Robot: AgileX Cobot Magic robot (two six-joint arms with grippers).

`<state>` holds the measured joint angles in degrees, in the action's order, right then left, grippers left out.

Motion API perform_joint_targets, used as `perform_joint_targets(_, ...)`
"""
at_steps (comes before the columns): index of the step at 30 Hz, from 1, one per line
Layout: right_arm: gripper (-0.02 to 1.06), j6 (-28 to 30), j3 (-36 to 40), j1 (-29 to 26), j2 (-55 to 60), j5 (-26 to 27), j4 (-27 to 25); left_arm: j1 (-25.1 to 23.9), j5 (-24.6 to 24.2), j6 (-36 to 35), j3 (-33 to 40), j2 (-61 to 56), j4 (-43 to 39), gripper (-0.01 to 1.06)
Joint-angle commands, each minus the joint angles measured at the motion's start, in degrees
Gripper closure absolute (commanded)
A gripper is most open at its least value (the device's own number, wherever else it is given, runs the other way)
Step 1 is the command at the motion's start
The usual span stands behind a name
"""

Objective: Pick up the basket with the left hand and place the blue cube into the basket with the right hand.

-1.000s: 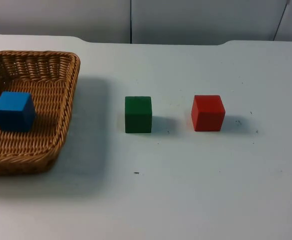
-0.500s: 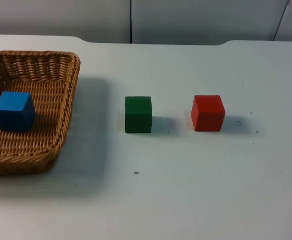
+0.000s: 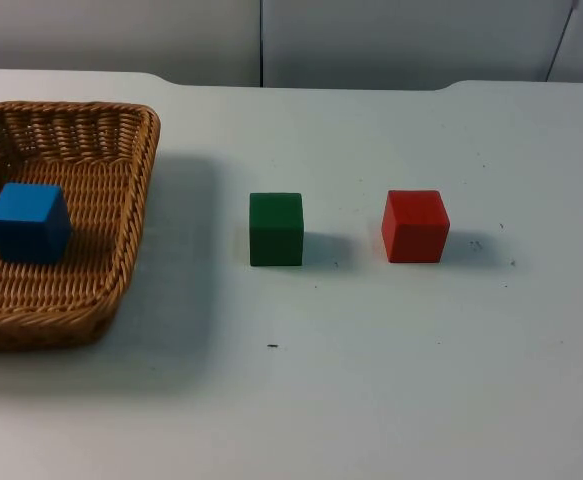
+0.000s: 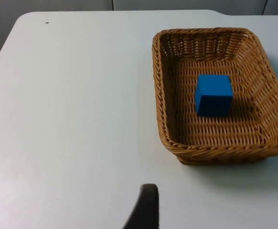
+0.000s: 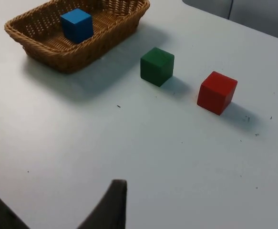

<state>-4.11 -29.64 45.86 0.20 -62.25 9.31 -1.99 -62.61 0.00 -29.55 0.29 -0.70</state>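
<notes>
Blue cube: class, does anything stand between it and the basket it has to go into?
Nothing does. The blue cube already sits inside the basket, on its woven floor. The green cube and red cube stand apart on the table.

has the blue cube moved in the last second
No. The blue cube sits at the same spot inside the basket, equally far from the green cube.
</notes>
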Motion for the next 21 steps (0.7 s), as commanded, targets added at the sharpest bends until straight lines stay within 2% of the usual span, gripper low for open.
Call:
perform_joint_targets(1, 0.00, 0.0, 0.6, -0.1, -0.2, 0.7, -0.6, 0.2, 0.8, -0.4, 0.2, -0.3, 0.3, 0.29)
perform_joint_targets(21, 0.00, -2.4, 0.6, -0.1, -0.2, 0.4, -1.7, 0.2, 0.8, -0.4, 0.2, -0.3, 0.3, 0.29)
